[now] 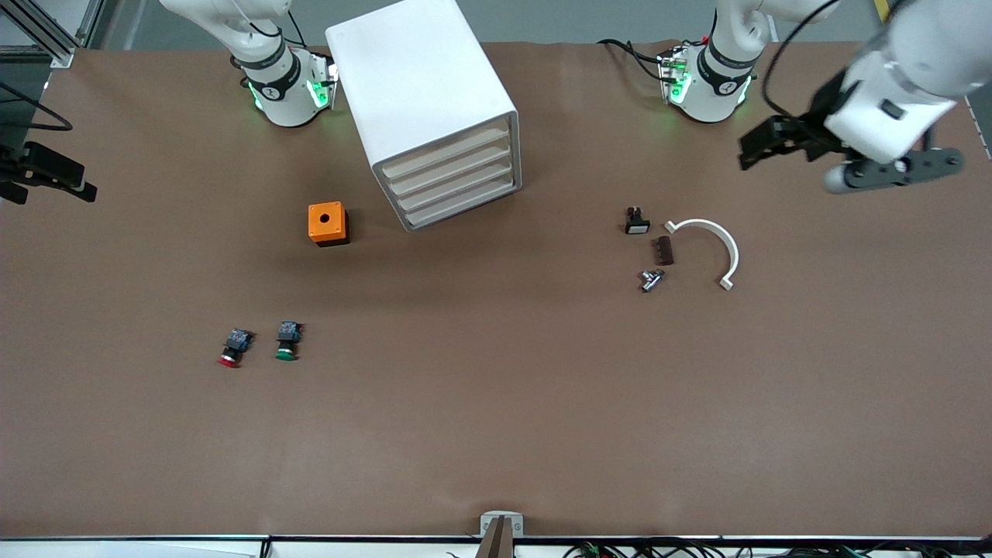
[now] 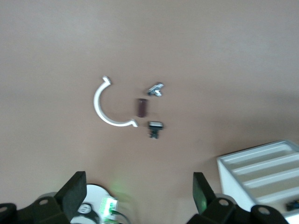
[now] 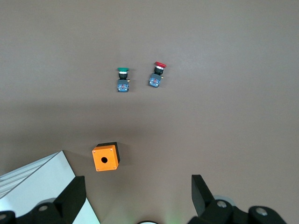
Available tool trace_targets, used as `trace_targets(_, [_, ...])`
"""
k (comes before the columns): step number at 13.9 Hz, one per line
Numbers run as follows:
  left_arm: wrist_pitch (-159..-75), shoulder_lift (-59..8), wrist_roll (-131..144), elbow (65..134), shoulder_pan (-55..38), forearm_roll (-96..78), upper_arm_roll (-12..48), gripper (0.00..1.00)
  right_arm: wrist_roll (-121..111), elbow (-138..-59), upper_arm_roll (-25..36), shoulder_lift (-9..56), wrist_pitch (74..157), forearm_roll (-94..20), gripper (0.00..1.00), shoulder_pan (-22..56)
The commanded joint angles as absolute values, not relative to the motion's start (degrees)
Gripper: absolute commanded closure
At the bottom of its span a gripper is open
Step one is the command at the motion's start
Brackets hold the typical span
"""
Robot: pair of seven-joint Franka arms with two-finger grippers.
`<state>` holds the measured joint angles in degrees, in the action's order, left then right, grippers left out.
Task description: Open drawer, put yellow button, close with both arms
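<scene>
Red-capped button (image 1: 230, 350): nearest the camera, beside green-capped button (image 1: 287, 342).
Drawer (image 1: 447, 151): shut, top of cabinet (image 1: 422, 85).
Yellow button: unseen.
Left gripper (image 1: 756, 147): spread, empty, raised above table (image 1: 496, 434).
Right gripper (image 3: 135, 196): spread, empty, raised above table.

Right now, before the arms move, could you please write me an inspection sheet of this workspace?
Surface: brown table.
Job's things: drawer shut, topmost in white cabinet; yellow button: nothing seen.
Clutter: red-capped button, green-capped button, orange box; toward left arm's end, black switch, brown block, metal fitting, white curved piece.
Grippers: left gripper open, right gripper open, both raised.
Cables: black cables by left arm's base.
Surroundings: metal frame.
</scene>
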<state>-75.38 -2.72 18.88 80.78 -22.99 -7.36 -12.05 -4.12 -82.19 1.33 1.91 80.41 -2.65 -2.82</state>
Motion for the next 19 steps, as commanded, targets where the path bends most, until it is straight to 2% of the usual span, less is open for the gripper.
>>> trace_targets(1, [-75.4, 1.1, 11.4, 84.6, -18.4, -5.5, -11.2, 0.0, -4.1, -87.2, 2.3, -2.1, 82.0, -1.8, 0.0, -1.4])
trace_targets(5, [-78.2, 3.1, 0.6, 89.1, -11.1, -5.5, -11.0, 0.0, -3.7, -92.6, 2.3, -6.1, 85.3, -1.8, 0.0, -1.3])
trace_targets(7, [-79.9, 4.0, -1.9, 91.1, -8.9, -5.5, -10.8, 0.0, -3.7, -92.9, 2.5, -6.5, 85.5, -1.8, 0.0, -1.1])
trace_targets(8, [-80.6, 4.5, -3.4, 91.8, -6.6, -5.5, -9.5, 0.0, -3.7, -92.9, 3.1, -6.7, 85.4, -1.9, 0.0, -1.0])
trace_targets(11, [-83.0, 4.0, -4.0, 92.3, 0.9, -5.5, -0.6, 0.0, -3.7, -93.1, 3.3, -7.1, 85.3, -1.9, 0.0, -0.7])
trace_targets(14, [-85.0, 3.9, -3.9, 92.3, 0.8, -4.2, 1.7, 0.0, -3.7, -93.4, 3.2, -7.3, 85.7, -1.9, 0.0, -0.7])
trace_targets(19, [-87.5, 3.9, -3.3, 90.5, -2.5, 0.0, 1.8, 0.0, -3.6, -93.3, 3.3, -7.3, 85.9, -2.4, 0.0, -1.3])
